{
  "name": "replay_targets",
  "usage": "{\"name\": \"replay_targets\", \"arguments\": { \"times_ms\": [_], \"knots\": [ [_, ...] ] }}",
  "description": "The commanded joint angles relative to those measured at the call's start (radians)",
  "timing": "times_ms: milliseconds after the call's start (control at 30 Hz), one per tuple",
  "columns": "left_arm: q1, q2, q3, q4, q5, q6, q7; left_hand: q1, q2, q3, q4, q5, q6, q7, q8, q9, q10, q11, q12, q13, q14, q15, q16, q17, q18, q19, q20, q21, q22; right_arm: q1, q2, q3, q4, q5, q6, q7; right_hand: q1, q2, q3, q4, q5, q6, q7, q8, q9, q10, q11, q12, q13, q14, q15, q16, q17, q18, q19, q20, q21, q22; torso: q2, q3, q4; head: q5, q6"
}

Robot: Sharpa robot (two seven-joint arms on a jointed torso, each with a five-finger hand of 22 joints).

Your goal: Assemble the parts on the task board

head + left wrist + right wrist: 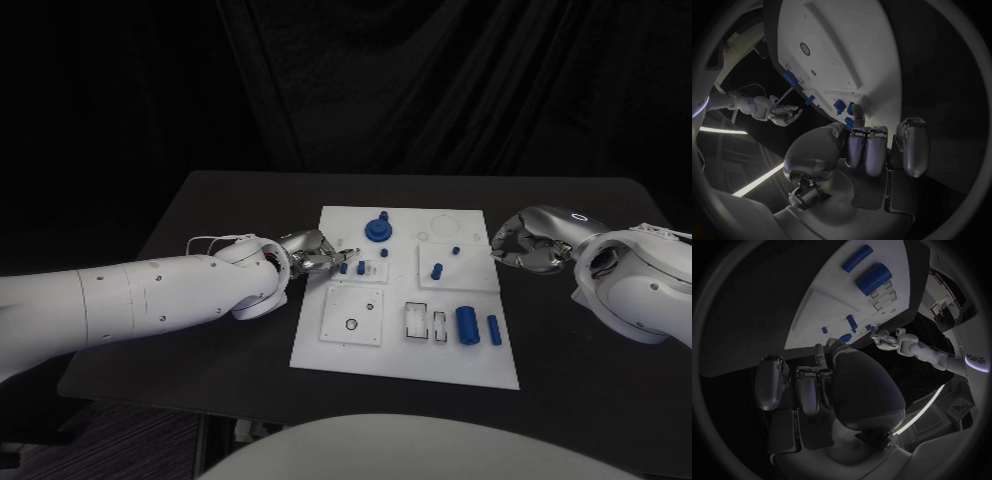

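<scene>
The left hand [310, 252] reaches over the task board's [361, 355] left edge, fingers closed; the right hand [522, 247], fingers curled empty, hovers beside its right edge.

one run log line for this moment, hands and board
left hand: at task board left edge, holds nothing seen | right hand: off right edge, curled, holds nothing | large blue cylinder: lying on board

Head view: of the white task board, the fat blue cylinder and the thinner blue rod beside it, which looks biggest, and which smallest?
1. Task board
2. Fat blue cylinder
3. Thinner blue rod, similar in length but slimmer.
</scene>
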Motion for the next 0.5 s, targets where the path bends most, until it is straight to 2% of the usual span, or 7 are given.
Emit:
{"name": "replay_targets", "arguments": {
  "times_ms": [33, 200, 300, 367, 433, 467, 500],
  "knots": [
    [-0.002, -0.006, 0.001, 0.003, 0.003, -0.063, 0.047, 0.022, -0.007, -0.012, -0.002, 0.007, -0.011, -0.002, 0.010, 0.024, 0.104, -0.008, 0.004, 0.263, 0.105, -0.005, 0.003, 0.263, 0.007, 0.004, -0.004, 0.002, 0.205, -0.002, -0.003, 0.001, 0.002, -0.003, -0.010, -0.011, 0.011, -0.002, 0.007, -0.001, 0.003, 0.002, -0.002, -0.007, -0.002, 0.104, -0.004, 0.003, 0.263, 0.106, 0.000, 0.003, 0.263, 0.005, -0.004, 0.000, -0.005, 0.184, -0.001, -0.0001, 0.0018, -0.002, 0.000],
    [-0.002, -0.024, 0.001, 0.008, 0.003, -0.175, 0.152, 0.127, -0.057, -0.013, 0.001, 0.053, -0.063, 0.005, 0.016, 0.022, 0.104, -0.003, 0.004, 0.263, 0.105, -0.002, 0.003, 0.263, 0.010, -0.006, -0.001, -0.009, 0.201, -0.002, -0.007, 0.001, 0.003, -0.003, -0.060, 0.014, 0.011, -0.002, 0.007, -0.001, 0.003, 0.002, -0.003, -0.007, -0.002, 0.104, -0.004, 0.003, 0.263, 0.106, 0.000, 0.003, 0.263, 0.006, -0.005, -0.001, -0.006, 0.183, -0.001, 0.0002, -0.0002, -0.002, 0.000],
    [0.000, -0.043, 0.001, 0.018, 0.003, -0.282, 0.269, 0.221, -0.102, -0.004, -0.005, 0.086, -0.106, 0.015, 0.007, 0.015, 0.104, 0.007, 0.004, 0.263, 0.105, 0.009, 0.003, 0.263, 0.016, -0.031, 0.006, -0.039, 0.192, -0.002, -0.010, 0.001, 0.006, -0.001, -0.119, 0.043, 0.012, -0.002, 0.008, -0.001, 0.005, 0.006, -0.004, -0.004, -0.001, 0.104, -0.003, 0.003, 0.263, 0.106, 0.000, 0.003, 0.263, 0.006, -0.004, -0.001, -0.006, 0.183, -0.001, -0.0006, 0.0013, -0.004, 0.000],
    [0.002, -0.055, 0.001, 0.025, 0.003, -0.326, 0.326, 0.246, -0.113, -0.003, -0.002, 0.089, -0.113, 0.018, 0.006, 0.013, 0.094, 0.010, -0.005, 0.259, 0.105, 0.013, 0.003, 0.263, 0.019, -0.041, 0.009, -0.050, 0.188, -0.002, -0.011, 0.001, 0.007, 0.005, -0.154, 0.061, 0.013, -0.003, 0.008, -0.002, 0.009, 0.012, -0.005, -0.001, 0.000, 0.104, -0.002, 0.003, 0.263, 0.106, 0.000, 0.003, 0.263, 0.005, -0.004, -0.002, -0.005, 0.184, -0.002, -0.0007, 0.0012, -0.003, 0.000],
    [0.010, -0.070, 0.001, 0.032, 0.003, -0.365, 0.401, 0.286, -0.125, 0.000, -0.001, 0.097, -0.141, 0.034, -0.003, 0.005, 0.041, 0.027, -0.052, 0.237, 0.105, 0.030, 0.003, 0.263, 0.031, -0.094, 0.020, -0.107, 0.171, -0.002, -0.012, 0.001, 0.008, 0.020, -0.208, 0.091, 0.012, -0.005, 0.008, -0.001, 0.013, 0.021, -0.005, 0.004, 0.001, 0.104, 0.000, 0.003, 0.263, 0.106, 0.001, 0.003, 0.263, 0.005, -0.005, -0.002, -0.007, 0.183, -0.002, -0.0010, 0.0007, -0.002, 0.000],
    [0.017, -0.078, 0.001, 0.035, 0.006, -0.379, 0.439, 0.309, -0.123, 0.007, -0.001, 0.106, -0.170, 0.048, -0.008, 0.005, -0.056, 0.044, -0.128, 0.203, 0.078, 0.048, -0.012, 0.245, 0.046, -0.173, 0.033, -0.190, 0.146, -0.001, -0.012, 0.001, 0.008, 0.034, -0.240, 0.110, 0.012, -0.005, 0.009, 0.000, 0.015, 0.025, -0.005, 0.006, 0.002, 0.104, 0.000, 0.003, 0.263, 0.106, 0.001, 0.003, 0.263, 0.006, -0.006, -0.001, -0.009, 0.183, -0.002, -0.0010, 0.0003, -0.001, 0.000],
    [0.024, -0.083, 0.001, 0.037, 0.014, -0.382, 0.471, 0.322, -0.124, 0.012, -0.002, 0.120, -0.192, 0.059, -0.016, -0.001, -0.140, 0.055, -0.190, 0.176, -0.019, 0.060, -0.065, 0.186, 0.058, -0.249, 0.042, -0.266, 0.124, -0.001, -0.013, 0.001, 0.008, 0.050, -0.266, 0.128, 0.011, -0.006, 0.009, 0.000, 0.017, 0.027, -0.006, 0.007, 0.002, 0.104, 0.001, 0.003, 0.263, 0.106, 0.001, 0.003, 0.263, 0.006, -0.007, -0.001, -0.011, 0.182, -0.002, -0.0010, 0.0003, 0.000, 0.000]
  ]
}}
